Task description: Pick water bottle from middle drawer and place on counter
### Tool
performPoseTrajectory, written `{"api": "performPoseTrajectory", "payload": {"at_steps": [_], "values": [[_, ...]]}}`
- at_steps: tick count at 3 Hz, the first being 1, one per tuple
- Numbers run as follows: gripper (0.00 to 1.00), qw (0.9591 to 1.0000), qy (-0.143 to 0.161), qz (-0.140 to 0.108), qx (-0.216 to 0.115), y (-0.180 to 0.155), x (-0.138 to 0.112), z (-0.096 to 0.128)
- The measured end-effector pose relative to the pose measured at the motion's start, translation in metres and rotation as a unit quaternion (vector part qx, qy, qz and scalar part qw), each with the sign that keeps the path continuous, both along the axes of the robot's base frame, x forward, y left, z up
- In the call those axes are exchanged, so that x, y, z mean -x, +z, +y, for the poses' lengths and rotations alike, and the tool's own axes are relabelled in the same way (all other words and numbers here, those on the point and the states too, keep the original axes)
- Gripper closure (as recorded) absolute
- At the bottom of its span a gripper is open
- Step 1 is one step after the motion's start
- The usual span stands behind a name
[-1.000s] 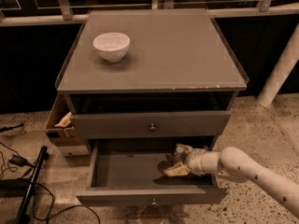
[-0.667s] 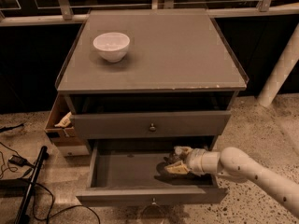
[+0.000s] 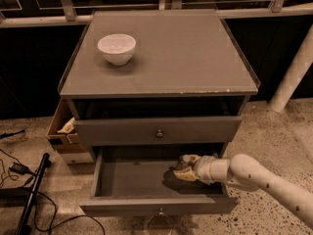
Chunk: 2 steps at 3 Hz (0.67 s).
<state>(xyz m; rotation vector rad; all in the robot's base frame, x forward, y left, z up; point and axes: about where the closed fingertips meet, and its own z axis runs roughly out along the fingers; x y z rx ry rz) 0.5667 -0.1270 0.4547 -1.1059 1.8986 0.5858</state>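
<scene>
Gripper (image 3: 183, 169) low in drawer (image 3: 132, 180), right side; nearly closed, still closing. Bottle hidden, probably beneath it. Get firm hold on body, lift straight, clear upper drawer front (image 3: 156, 130) before counter (image 3: 186, 58).

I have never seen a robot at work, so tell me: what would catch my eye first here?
A pale arm reaches in from the right, its gripper down inside the pulled-out drawer, near the drawer's right side. Above, on the wide grey counter, a white bowl sits toward the back left. What lies under the gripper is too dark to make out.
</scene>
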Motion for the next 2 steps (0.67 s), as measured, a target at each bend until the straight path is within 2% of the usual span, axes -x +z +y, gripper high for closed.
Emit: {"api": "performPoseTrajectory", "payload": {"at_steps": [1, 2], "values": [[1.0, 1.0, 0.0, 0.0, 0.0, 0.0, 0.0, 0.0], [1.0, 0.9996, 0.025, 0.006, -0.007, 0.02, 0.007, 0.002]]}}
